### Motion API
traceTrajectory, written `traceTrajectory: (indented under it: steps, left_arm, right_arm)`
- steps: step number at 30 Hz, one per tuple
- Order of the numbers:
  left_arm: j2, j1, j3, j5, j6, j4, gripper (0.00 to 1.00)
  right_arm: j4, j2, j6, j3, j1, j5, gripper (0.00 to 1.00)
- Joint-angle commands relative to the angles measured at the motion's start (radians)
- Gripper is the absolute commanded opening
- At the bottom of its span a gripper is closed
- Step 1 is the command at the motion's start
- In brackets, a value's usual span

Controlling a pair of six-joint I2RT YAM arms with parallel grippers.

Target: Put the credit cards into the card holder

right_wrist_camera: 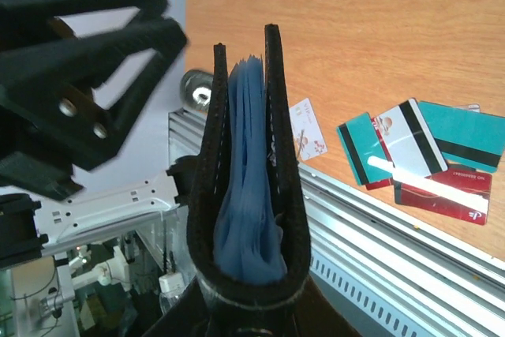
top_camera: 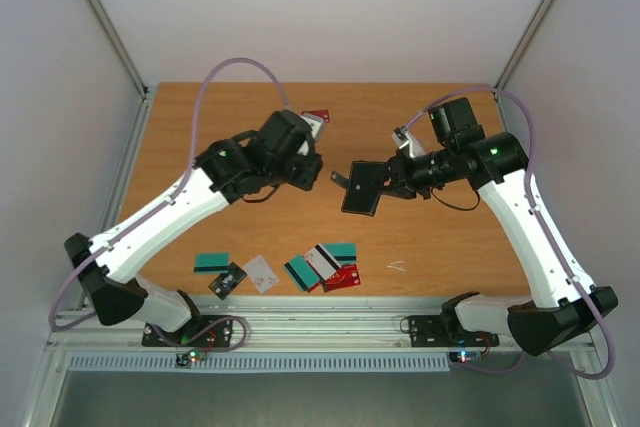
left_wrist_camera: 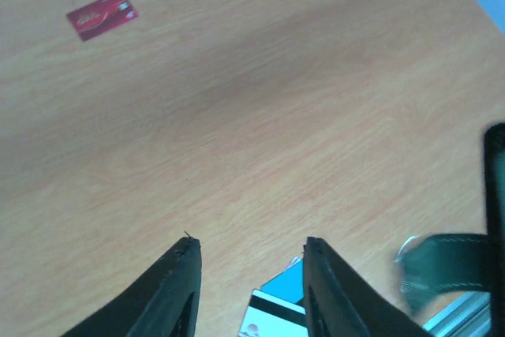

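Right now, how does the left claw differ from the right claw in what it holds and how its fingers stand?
The left claw holds nothing; the right claw grips the card holder. The left claw stands open, with the table showing in its gap; the right claw is closed on the holder. Both are black, raised above the table, and point toward each other.

Our right gripper [top_camera: 388, 181] holds the card holder [top_camera: 361, 188] above mid-table [top_camera: 450, 247], left gripper [top_camera: 316, 171] beside it. Credit cards [top_camera: 322, 267] lie along the near edge; a lone card [top_camera: 316, 116] lies far back.
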State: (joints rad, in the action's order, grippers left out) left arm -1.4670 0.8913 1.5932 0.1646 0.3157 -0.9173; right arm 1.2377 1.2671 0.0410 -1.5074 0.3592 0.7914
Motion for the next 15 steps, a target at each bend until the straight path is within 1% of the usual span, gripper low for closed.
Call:
traceTrajectory:
  steps: [1, 3, 6, 10, 12, 15]
  left_arm:
    - [0.087, -0.060, -0.022, -0.091, 0.012, 0.029, 0.45]
    - [0.113, -0.075, -0.021, -0.124, -0.014, 0.021, 0.55]
    - [0.165, -0.086, -0.043, -0.221, -0.037, 0.045, 0.71]
    - [0.246, -0.089, -0.100, -0.389, -0.035, 0.143, 0.91]
    - [0.276, -0.088, -0.148, -0.469, -0.015, 0.210, 0.97]
    - [0.297, -0.088, -0.199, -0.524, 0.027, 0.284, 0.99]
  right_arm:
    - [0.043, 0.004, -0.024, -0.050, 0.006, -0.028, 0.01]
    - [0.044, 0.010, -0.024, -0.060, 0.006, -0.029, 0.01]
    - [0.043, 0.016, -0.025, -0.070, 0.006, -0.021, 0.01]
    - [0.042, 0.024, -0.024, -0.083, 0.006, 0.005, 0.01]
    - [0.029, 0.022, -0.024, -0.083, 0.006, 0.041, 0.01]
    - [0.006, 0.017, -0.025, -0.085, 0.006, 0.087, 0.01]
